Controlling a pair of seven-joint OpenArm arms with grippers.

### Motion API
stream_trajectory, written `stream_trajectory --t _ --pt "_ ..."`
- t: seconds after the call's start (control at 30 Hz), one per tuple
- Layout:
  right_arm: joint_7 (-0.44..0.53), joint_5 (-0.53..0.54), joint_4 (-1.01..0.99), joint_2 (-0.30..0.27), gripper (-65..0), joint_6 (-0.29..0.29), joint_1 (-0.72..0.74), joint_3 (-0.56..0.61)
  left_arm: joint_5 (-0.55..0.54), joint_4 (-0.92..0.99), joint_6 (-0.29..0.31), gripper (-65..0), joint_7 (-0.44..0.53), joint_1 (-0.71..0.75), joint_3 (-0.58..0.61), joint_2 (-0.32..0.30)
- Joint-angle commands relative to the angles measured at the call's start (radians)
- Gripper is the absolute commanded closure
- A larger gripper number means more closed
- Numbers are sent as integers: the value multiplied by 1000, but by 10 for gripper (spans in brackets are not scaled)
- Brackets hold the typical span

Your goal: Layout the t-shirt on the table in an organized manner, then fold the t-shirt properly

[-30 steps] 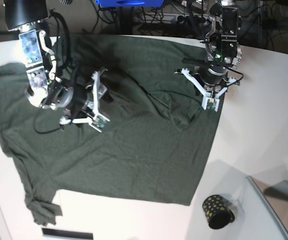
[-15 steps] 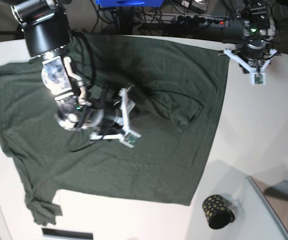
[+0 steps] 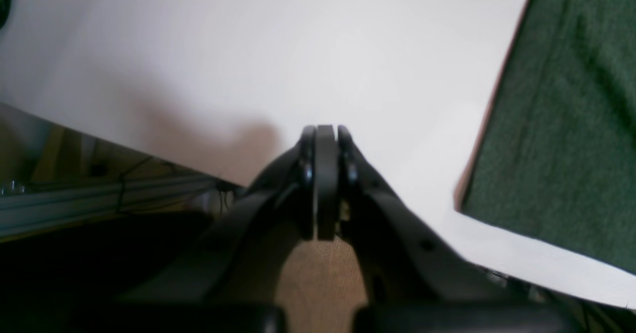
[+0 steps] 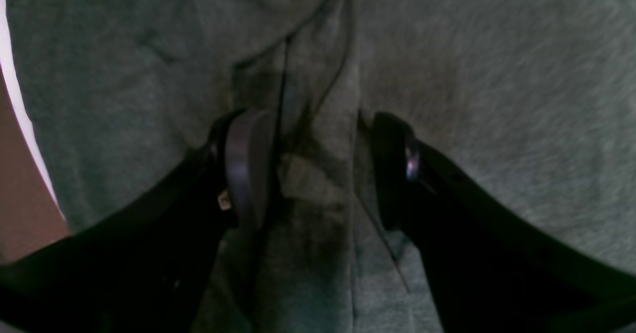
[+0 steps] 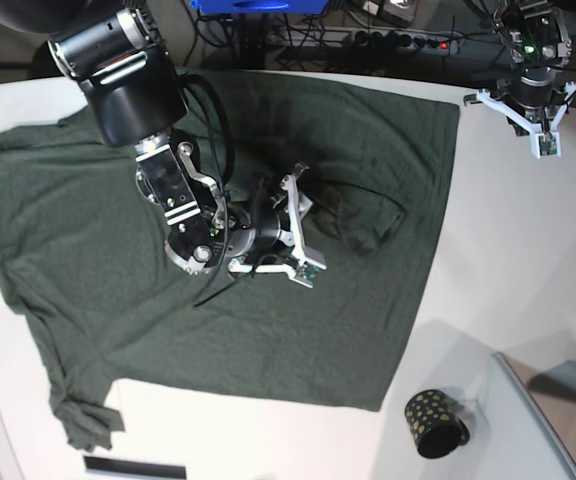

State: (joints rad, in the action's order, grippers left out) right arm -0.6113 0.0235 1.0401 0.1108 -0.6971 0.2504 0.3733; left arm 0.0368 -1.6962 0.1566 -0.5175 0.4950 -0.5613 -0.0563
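— Since the earlier frames, the right tool has been carried from the shirt's upper left toward the raised fold at its middle, while the left tool has been withdrawn off the cloth to the far bench edge.

— How are the tools seen now?

— The right tool's jaws are spread, and a ridge of the t-shirt is straddled between them but not yet pinched. The left tool is seen fully closed on nothing, above bare bench.

— And the t-shirt?

— It is spread over the bench, mostly flat, with a rumple left near the centre. Smoothing is judged unfinished; folding is not yet begun. A black cup is left near the hem, clear of the cloth.
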Motion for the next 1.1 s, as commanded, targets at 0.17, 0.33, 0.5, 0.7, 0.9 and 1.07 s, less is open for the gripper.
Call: stream_trajectory --t 0.17,0.33,0.5,0.7,0.9,1.07 --pt "80 14 -53 10 -299 -1 31 0 -2 -20 -7 0 17 0 -1 -10" --pt "80 14 -56 10 -203 -1 31 0 -2 -20 -7 0 17 -2 -1 -10" --pt "75 14 -57 8 -114 -1 31 2 -2 -15 -7 0 17 -2 -1 -10" --pt "74 13 -59 8 -51 -1 31 3 -2 -12 -7 0 17 -2 -3 -10" --pt "74 14 -50 5 -5 -1 30 45 -2 -14 -7 0 17 0 -4 -10" --pt "46 14 32 -3 -3 -1 11 43 -2 -14 -7 0 18 3 -4 -15"
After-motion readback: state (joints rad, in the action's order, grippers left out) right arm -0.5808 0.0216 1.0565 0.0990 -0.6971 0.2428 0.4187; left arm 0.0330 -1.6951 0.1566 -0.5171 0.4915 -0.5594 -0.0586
